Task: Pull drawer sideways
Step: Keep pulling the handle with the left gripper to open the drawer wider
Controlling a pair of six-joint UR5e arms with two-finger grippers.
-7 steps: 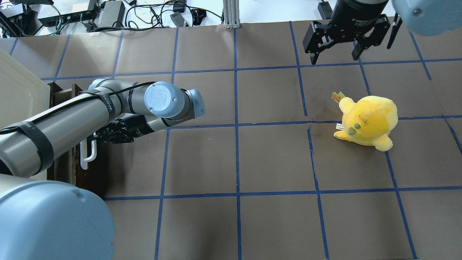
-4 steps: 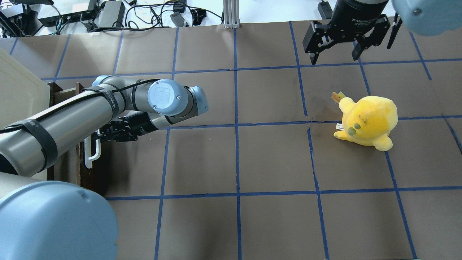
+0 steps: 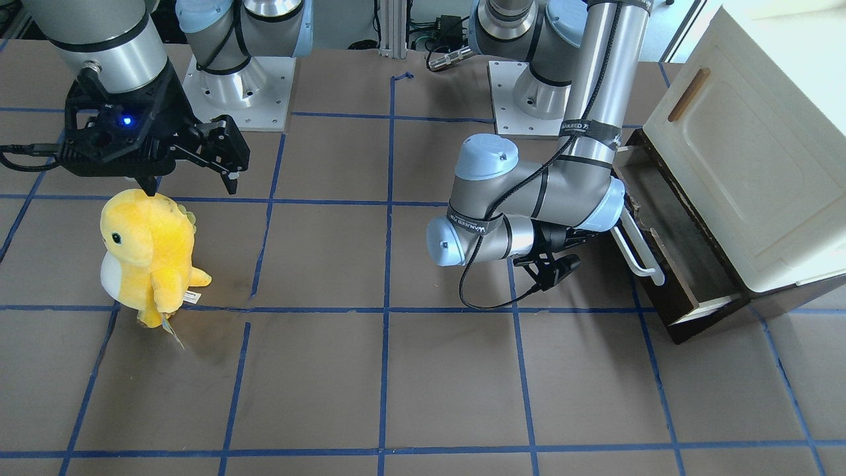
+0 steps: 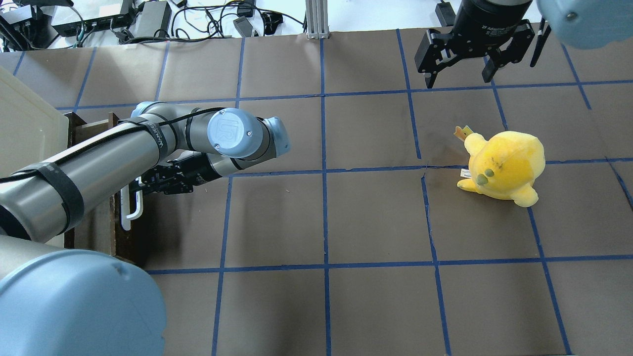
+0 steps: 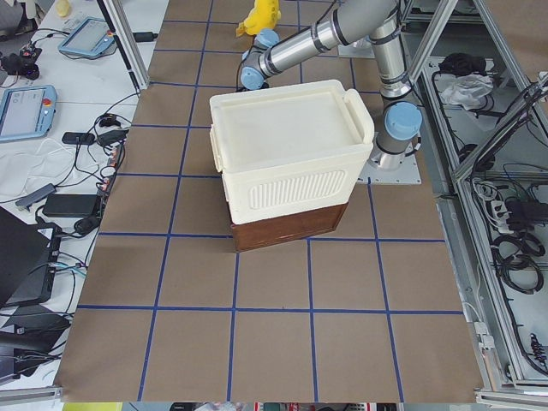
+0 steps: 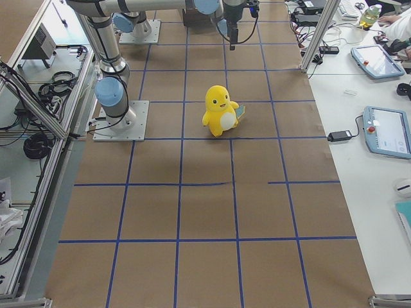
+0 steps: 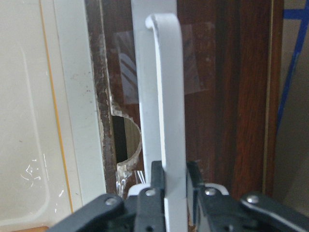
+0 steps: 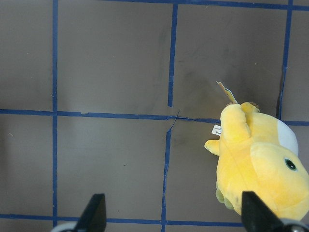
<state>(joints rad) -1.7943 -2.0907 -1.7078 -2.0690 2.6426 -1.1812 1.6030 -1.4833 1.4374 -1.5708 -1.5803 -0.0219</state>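
Observation:
The drawer (image 3: 669, 311) has a dark brown front, a white bar handle (image 3: 638, 254) and a brown inside. It sticks partly out from under the cream-white cabinet (image 3: 747, 165). In the overhead view the drawer front (image 4: 129, 244) and handle (image 4: 131, 210) are at the far left. My left gripper (image 7: 175, 203) is shut on the white handle (image 7: 166, 111), in front of the dark wood (image 7: 227, 96). It also shows in the overhead view (image 4: 143, 185). My right gripper (image 4: 460, 74) is open and empty, hovering beyond a yellow plush (image 4: 504, 165).
The yellow plush toy (image 3: 145, 251) stands on the brown mat with blue tape lines, under the right wrist camera (image 8: 260, 164). The cream-white cabinet (image 4: 24, 123) sits at the table's left end. Cables and power supplies (image 4: 148, 20) lie beyond the far edge.
My left arm has moved to the right with the handle in its grip, and the drawer has slid further out from under the cabinet. The right arm and the plush have not moved.

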